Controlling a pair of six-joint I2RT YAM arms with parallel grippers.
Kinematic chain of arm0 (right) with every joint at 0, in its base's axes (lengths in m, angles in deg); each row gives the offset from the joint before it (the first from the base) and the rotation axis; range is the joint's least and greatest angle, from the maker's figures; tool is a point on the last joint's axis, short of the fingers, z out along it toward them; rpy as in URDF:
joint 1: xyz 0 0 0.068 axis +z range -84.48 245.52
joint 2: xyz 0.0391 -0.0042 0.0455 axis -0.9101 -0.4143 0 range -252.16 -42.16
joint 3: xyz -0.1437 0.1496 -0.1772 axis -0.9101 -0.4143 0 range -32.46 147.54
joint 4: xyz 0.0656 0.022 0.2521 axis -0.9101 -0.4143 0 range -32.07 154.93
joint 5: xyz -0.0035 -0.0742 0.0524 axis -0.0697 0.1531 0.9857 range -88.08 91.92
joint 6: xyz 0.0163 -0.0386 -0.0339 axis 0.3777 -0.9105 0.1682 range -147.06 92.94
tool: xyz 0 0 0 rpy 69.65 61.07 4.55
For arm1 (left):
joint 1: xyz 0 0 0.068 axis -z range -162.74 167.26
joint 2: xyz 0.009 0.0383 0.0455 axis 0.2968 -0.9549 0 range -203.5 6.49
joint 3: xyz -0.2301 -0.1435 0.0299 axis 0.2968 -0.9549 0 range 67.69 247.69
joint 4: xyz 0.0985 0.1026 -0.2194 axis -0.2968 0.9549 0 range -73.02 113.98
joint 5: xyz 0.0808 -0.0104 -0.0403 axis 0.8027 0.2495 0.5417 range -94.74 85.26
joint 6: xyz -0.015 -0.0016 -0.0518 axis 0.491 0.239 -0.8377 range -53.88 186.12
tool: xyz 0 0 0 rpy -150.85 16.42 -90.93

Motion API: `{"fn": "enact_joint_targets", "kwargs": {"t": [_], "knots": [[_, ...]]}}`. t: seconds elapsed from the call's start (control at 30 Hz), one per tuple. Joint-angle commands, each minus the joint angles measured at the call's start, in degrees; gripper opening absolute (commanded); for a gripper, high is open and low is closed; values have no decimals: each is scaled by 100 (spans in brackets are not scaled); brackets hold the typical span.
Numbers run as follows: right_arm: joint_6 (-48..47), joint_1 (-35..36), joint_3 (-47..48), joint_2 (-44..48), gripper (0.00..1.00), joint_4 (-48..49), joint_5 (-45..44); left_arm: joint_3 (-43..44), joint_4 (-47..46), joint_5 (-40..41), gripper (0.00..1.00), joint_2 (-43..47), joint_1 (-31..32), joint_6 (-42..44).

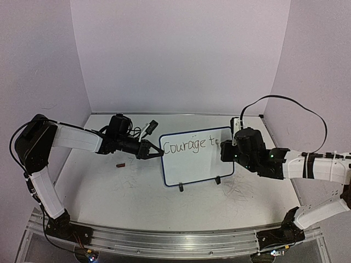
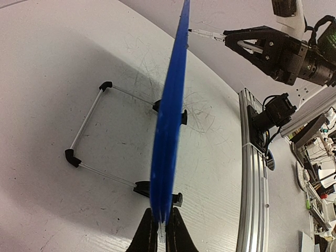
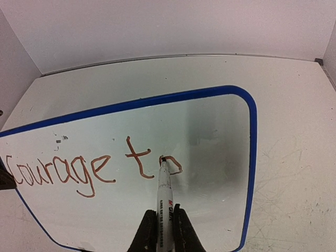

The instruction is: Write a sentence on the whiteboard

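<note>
The whiteboard [image 1: 197, 164] stands upright on two black feet in the middle of the table. It reads "Courage to" [image 1: 192, 146] in dark marker on one line. My left gripper [image 1: 156, 154] is shut on the board's left blue edge [image 2: 167, 131], seen edge-on in the left wrist view. My right gripper [image 1: 225, 149] is shut on a white marker [image 3: 164, 202]. Its tip touches the board at the top left of the "o" [image 3: 173, 165]. The words also show in the right wrist view [image 3: 79, 170].
A small red marker cap [image 1: 121, 165] lies on the table left of the board. The board's wire stand [image 2: 89, 131] reaches out behind it. Lilac walls close in the back and sides. The aluminium rail [image 1: 164, 241] runs along the near edge.
</note>
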Motion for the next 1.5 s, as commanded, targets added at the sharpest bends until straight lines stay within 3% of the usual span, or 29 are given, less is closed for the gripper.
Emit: {"fn": "enact_joint_targets", "kwargs": {"t": [0.0, 0.2, 0.4, 0.53, 0.9, 1.13, 1.47], "knots": [[-16, -44, 228, -142, 0, 181, 99, 89, 497, 48, 0, 85, 101, 218], [100, -32, 83, 610, 0, -3, 135, 75, 511, 156, 0, 107, 102, 217], [-268, -20, -687, 1406, 0, -47, 867, 106, 548, 209, 0, 77, 102, 218], [-400, 460, -530, 967, 0, -30, 926, 103, 554, 229, 0, 78, 102, 194], [-479, 1609, 1040, -1153, 0, 86, 553, 74, 584, 462, 0, 175, 110, 138], [-589, 1768, 1624, -1812, 0, 155, 576, 106, 591, 429, 0, 149, 127, 114], [-495, 1791, 1687, -2093, 0, 155, 437, 108, 592, 393, 0, 163, 140, 121]]}}
